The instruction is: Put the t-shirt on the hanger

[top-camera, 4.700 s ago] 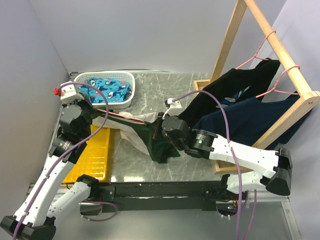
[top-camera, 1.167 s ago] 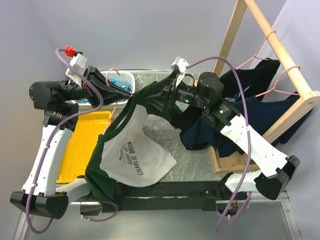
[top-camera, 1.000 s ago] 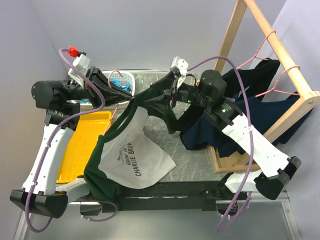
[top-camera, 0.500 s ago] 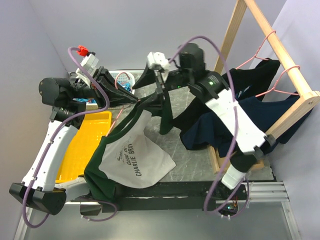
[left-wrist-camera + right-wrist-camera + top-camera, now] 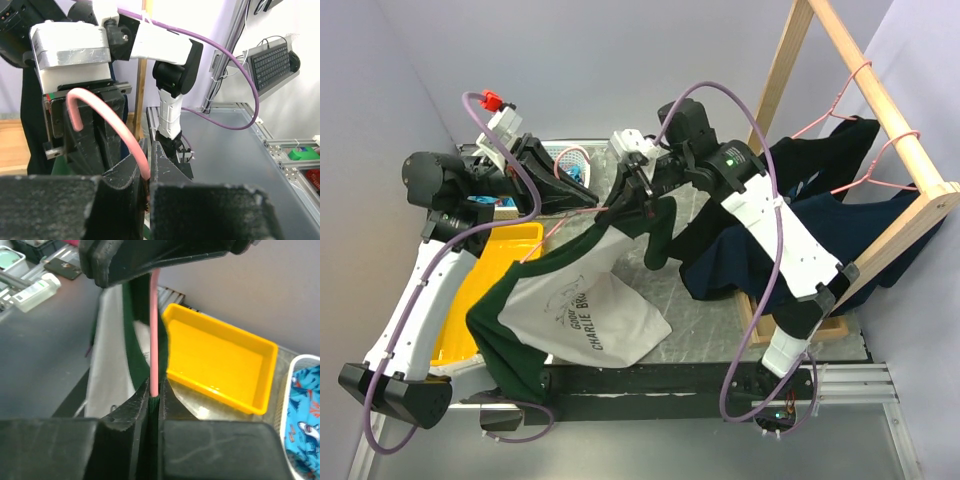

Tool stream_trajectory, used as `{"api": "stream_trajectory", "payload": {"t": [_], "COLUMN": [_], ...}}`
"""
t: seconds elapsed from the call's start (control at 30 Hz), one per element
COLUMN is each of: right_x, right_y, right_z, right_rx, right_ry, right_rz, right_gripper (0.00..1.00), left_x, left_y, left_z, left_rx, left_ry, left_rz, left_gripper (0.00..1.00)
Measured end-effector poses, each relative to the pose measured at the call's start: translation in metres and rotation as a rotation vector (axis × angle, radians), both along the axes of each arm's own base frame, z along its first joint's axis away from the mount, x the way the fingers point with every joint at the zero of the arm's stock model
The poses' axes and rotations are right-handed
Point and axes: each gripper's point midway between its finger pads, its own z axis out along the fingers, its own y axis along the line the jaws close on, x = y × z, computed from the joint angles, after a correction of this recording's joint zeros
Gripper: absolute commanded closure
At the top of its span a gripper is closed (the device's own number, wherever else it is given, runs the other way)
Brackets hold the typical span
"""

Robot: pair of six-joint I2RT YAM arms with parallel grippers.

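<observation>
The t-shirt (image 5: pixel 585 312), off-white front with dark print and dark green sleeves, hangs in the air between both arms, its hem resting on the table's front. The thin pink hanger (image 5: pixel 570 155) is inside its neck, with the hook sticking out. My left gripper (image 5: pixel 592 198) is shut on the hanger wire just below the curled hook (image 5: pixel 102 117). My right gripper (image 5: pixel 626 205) is shut on the green collar (image 5: pixel 154 407) together with the pink wire (image 5: pixel 154 330). The two grippers face each other, almost touching.
A wooden rack (image 5: pixel 885 105) at the right carries two pink hangers with dark shirts (image 5: pixel 800 235). A yellow tray (image 5: pixel 505 262) lies at the left, also in the right wrist view (image 5: pixel 222 365). A white basket (image 5: pixel 560 152) with blue cloth sits behind.
The shirt was lifted off the table onto the hanger. In the last second the right gripper drew closer to the left one, and the shirt's left sleeve swung outward to the left.
</observation>
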Motion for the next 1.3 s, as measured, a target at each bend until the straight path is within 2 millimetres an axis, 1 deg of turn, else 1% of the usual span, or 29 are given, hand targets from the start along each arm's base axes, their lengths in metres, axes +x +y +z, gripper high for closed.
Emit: {"api": "stream_trajectory", "payload": {"t": [0.07,0.1,0.13,0.17,0.2,0.23,0.3,0.33,0.37,0.5,0.57,0.7,0.77,0.87,0.93,0.97,1.1,1.17,1.3], "right_x": [-0.004,-0.005,-0.005,-0.005,-0.006,-0.006,-0.006,-0.006,-0.006,-0.008,-0.007,-0.002,0.003,0.010,0.015,0.019,0.031,0.032,0.034], "right_y": [-0.003,-0.004,-0.005,-0.006,-0.007,-0.009,-0.012,-0.013,-0.015,-0.024,-0.029,-0.038,-0.039,-0.042,-0.044,-0.045,-0.050,-0.054,-0.059], "right_z": [0.000,0.000,0.000,0.000,-0.001,-0.003,-0.006,-0.008,-0.008,-0.012,-0.011,-0.003,-0.001,-0.002,0.001,0.005,0.024,0.031,0.039], "right_rx": [-0.003,-0.005,-0.005,-0.006,-0.009,-0.018,-0.034,-0.041,-0.045,-0.066,-0.067,-0.057,-0.053,-0.060,-0.061,-0.060,-0.040,-0.030,-0.018], "right_ry": [-0.001,-0.002,-0.007,-0.010,-0.014,-0.015,-0.019,-0.021,-0.026,-0.026,-0.027,-0.036,-0.037,-0.023,-0.019,-0.021,-0.048,-0.063,-0.083], "right_rz": [0.004,0.002,0.000,-0.003,-0.011,-0.021,-0.044,-0.055,-0.067,-0.121,-0.157,-0.218,-0.237,-0.263,-0.277,-0.285,-0.313,-0.322,-0.339], "right_gripper": [1.00,1.00,1.00,1.00,1.00,1.00,1.00,1.00,1.00,1.00,1.00,1.00,1.00,1.00,1.00,1.00,1.00,1.00,1.00], "left_x": [0.000,0.000,0.001,0.001,0.002,0.004,0.009,0.012,0.015,0.028,0.038,0.050,0.051,0.046,0.040,0.038,0.028,0.022,0.014], "left_y": [0.000,0.000,-0.001,-0.001,-0.001,-0.002,-0.002,-0.002,-0.001,0.004,0.009,0.026,0.036,0.048,0.054,0.056,0.069,0.076,0.084], "left_z": [-0.001,0.000,0.000,0.000,0.000,0.002,0.006,0.008,0.008,0.003,-0.003,-0.015,-0.020,-0.028,-0.035,-0.039,-0.058,-0.066,-0.073], "left_rx": [0.003,0.005,0.007,0.009,0.015,0.014,0.010,0.009,0.009,0.021,0.033,0.064,0.081,0.106,0.123,0.131,0.156,0.163,0.157], "left_ry": [0.009,0.009,0.012,0.012,0.022,0.026,0.015,0.023,0.023,0.039,0.049,0.054,0.039,0.012,-0.005,-0.011,-0.028,-0.035,-0.051], "left_rz": [0.001,0.001,0.002,0.005,0.010,0.025,0.065,0.093,0.123,0.276,0.379,0.573,0.645,0.716,0.741,0.748,0.806,0.837,0.881], "left_gripper": [0.99,0.97,0.76,0.63,0.52,0.31,0.20,0.12,0.09,0.05,0.05,0.02,0.02,0.02,0.05,0.05,0.13,0.14,0.16]}}
